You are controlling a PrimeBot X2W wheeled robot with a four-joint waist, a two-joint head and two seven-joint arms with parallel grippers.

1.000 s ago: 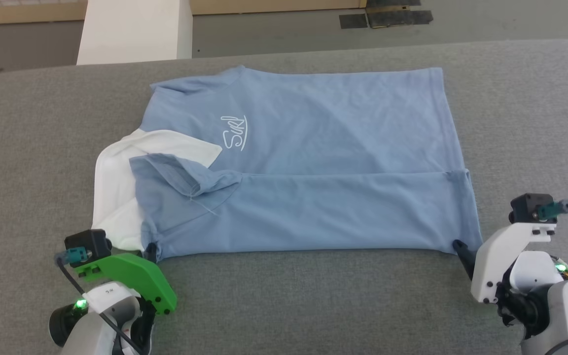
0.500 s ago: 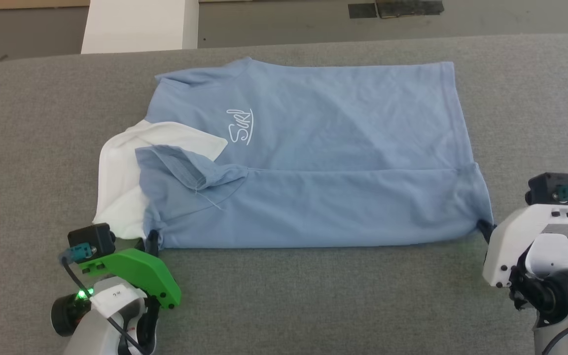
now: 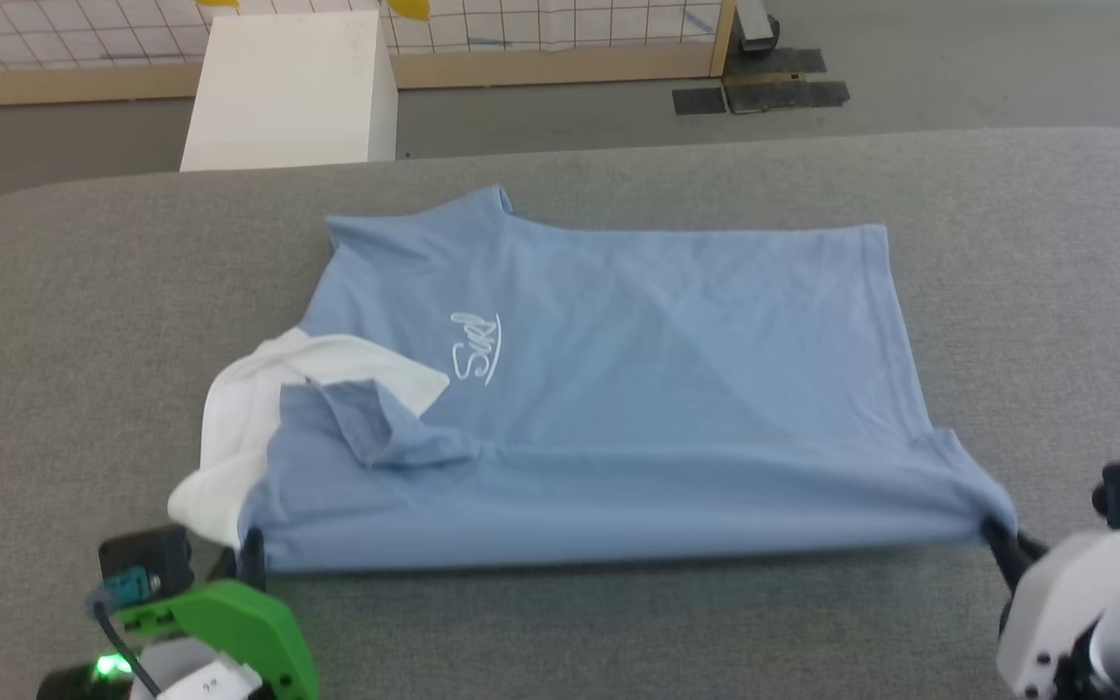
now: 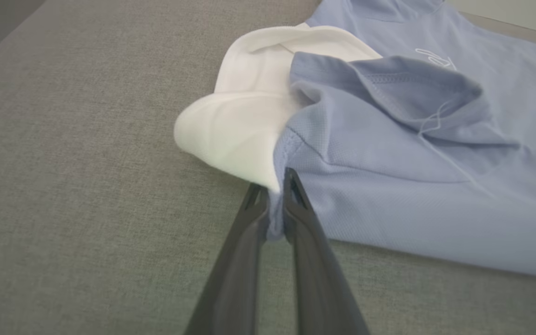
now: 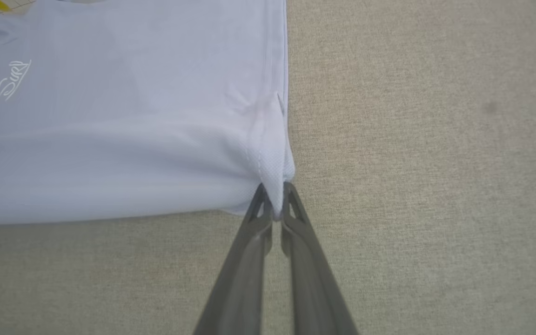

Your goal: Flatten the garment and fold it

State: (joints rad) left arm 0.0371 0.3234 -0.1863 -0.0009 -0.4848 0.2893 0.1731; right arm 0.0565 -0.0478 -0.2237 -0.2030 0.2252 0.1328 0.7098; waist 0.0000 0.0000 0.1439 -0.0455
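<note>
At near-left corner of the garment (image 3: 618, 389), left gripper (image 4: 273, 186) is clamped on fabric: blue edge pinched between the dark fingers, white collar lining (image 4: 240, 125) bulging just beside the tips. Right gripper (image 5: 276, 195) is clamped too, pinching the near-right corner by the side seam. Near folded edge runs straight between the two grips, with a shadow under it in head view. Garment lies sideways mid-table, collar toward robot's left, hem toward its right, near strip folded over onto the front.

Writing: white script logo (image 3: 475, 347) on the chest, reads something like "Surl", can't be sure. Loose thread (image 4: 435, 135) trails off the folded blue flap.

Surface is a grey woven-cloth tabletop (image 3: 560, 632) with rounded far corners. Beyond it: grey floor (image 3: 959, 68), white box (image 3: 288, 92), gridded white panel (image 3: 541, 24) on a wooden base, dark mats (image 3: 764, 92).
</note>
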